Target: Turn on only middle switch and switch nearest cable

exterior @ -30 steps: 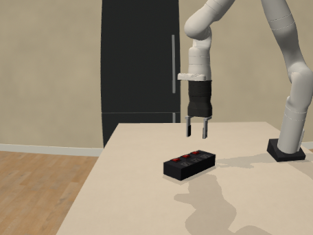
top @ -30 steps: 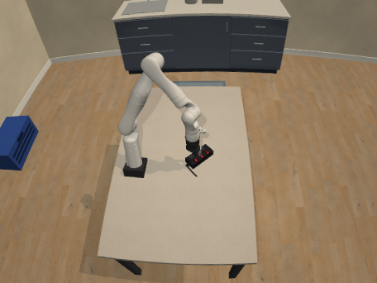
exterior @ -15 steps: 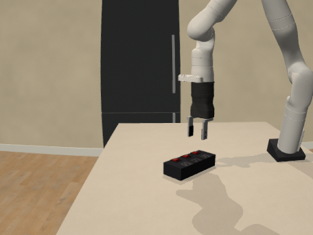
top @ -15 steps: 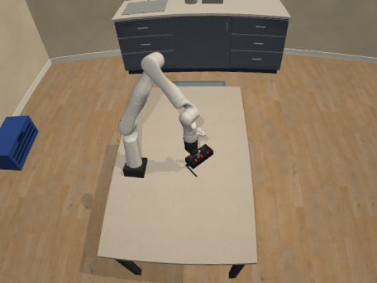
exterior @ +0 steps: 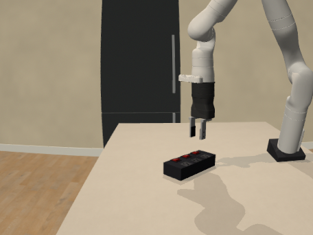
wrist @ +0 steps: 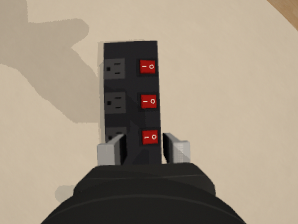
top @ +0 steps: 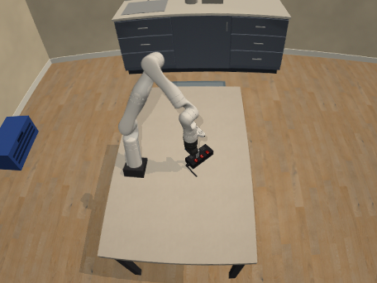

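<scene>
A black power strip [top: 205, 152] [exterior: 189, 165] [wrist: 127, 96] lies flat and the right way up on the table [top: 174, 223] [exterior: 130, 206] [wrist: 233, 63]. It has three red rocker switches [wrist: 148, 67] [wrist: 149, 102] [wrist: 150, 136]. I cannot tell which of them are on. Its short cable [top: 192, 170] leaves the end nearest the robot base. My gripper [top: 191, 152] [exterior: 197, 136] [wrist: 144, 144] hangs a little above the cable-end switch, pointing straight down. Its fingers are partly open with nothing between them. In the wrist view they stand on either side of that switch.
The arm's base [top: 135, 167] [exterior: 286, 152] is bolted to the table, left of the strip in the top view. A dark cabinet [top: 198, 37] stands beyond the table. A blue crate [top: 16, 142] sits on the floor at the left. A dark fridge [exterior: 141, 69] stands behind the table in the exterior view.
</scene>
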